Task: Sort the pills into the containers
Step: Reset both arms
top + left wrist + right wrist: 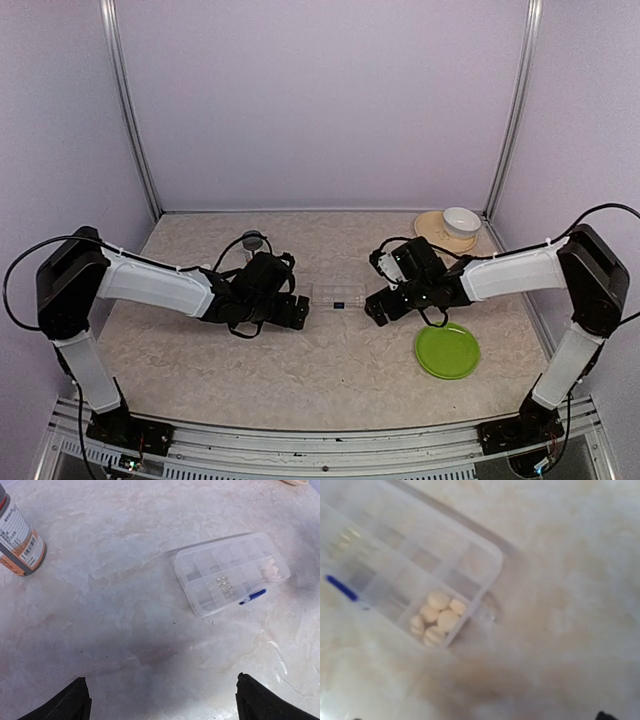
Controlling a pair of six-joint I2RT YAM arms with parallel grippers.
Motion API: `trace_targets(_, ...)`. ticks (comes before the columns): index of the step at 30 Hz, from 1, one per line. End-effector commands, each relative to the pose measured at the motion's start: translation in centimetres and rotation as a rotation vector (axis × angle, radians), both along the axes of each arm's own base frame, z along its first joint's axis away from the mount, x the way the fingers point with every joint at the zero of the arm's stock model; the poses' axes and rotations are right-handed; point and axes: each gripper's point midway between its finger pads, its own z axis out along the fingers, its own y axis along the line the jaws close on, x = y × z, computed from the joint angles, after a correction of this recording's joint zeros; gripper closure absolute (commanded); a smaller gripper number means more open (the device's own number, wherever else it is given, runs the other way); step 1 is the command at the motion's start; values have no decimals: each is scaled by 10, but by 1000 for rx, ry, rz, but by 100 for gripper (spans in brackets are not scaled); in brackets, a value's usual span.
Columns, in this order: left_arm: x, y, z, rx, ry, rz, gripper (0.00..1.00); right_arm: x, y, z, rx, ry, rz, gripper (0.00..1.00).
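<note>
The clear pill box (338, 296) lies on the table between my two grippers. In the left wrist view the pill box (232, 572) sits ahead and to the right, with a blue latch (252, 596) on its near edge. Several cream pills (270, 570) fill one end container, and small pale pills (225, 584) lie in a middle one. The right wrist view shows the cream pills (437, 617) in a corner container of the box (420, 555). My left gripper (298, 312) is open over bare table, fingers (67, 705) wide apart. My right gripper (373, 308) is open beside the box's right end.
A pill bottle (17, 540) with an orange-and-white label stands at the far left of the left wrist view, behind the left arm. A green plate (447, 350) lies at the near right. A white bowl (460, 220) rests on a beige plate (432, 228) at the back right.
</note>
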Motion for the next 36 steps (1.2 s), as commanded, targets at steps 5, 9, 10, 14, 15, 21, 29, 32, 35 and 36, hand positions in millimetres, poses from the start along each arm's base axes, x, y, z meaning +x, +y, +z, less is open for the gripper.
trace_targets(5, -8, 17, 68, -94, -109, 36, 1, -16, -24, 52, 80, -51, -29, 0)
trace_targets(9, -6, 33, 94, -113, -157, 72, 1, -16, -40, 67, 123, -67, -50, 0)
trace_targets(10, -5, 38, 99, -117, -165, 83, 1, -15, -45, 69, 137, -67, -59, 0)
trace_targets(14, 6, 68, 115, -130, -195, 142, 1, -8, -75, 76, 200, -55, -139, 0)
trace_targets(15, 10, 77, 119, -133, -202, 162, 1, -5, -84, 79, 217, -59, -170, 0)
trace_targets(21, 31, 131, 127, -162, -206, 270, 1, 5, -133, 100, 249, -125, -329, 0)
trace_targets(29, 44, 195, 139, -180, -241, 421, 1, 9, -214, 122, 293, -201, -577, 0)
trace_targets(32, 45, 215, 146, -200, -256, 478, 1, 7, -235, 130, 309, -223, -640, 0)
trace_targets(35, 46, 238, 155, -227, -272, 548, 1, 6, -248, 134, 291, -254, -676, 0)
trace_targets(36, 45, 247, 159, -239, -281, 567, 1, 5, -250, 134, 282, -263, -679, 0)
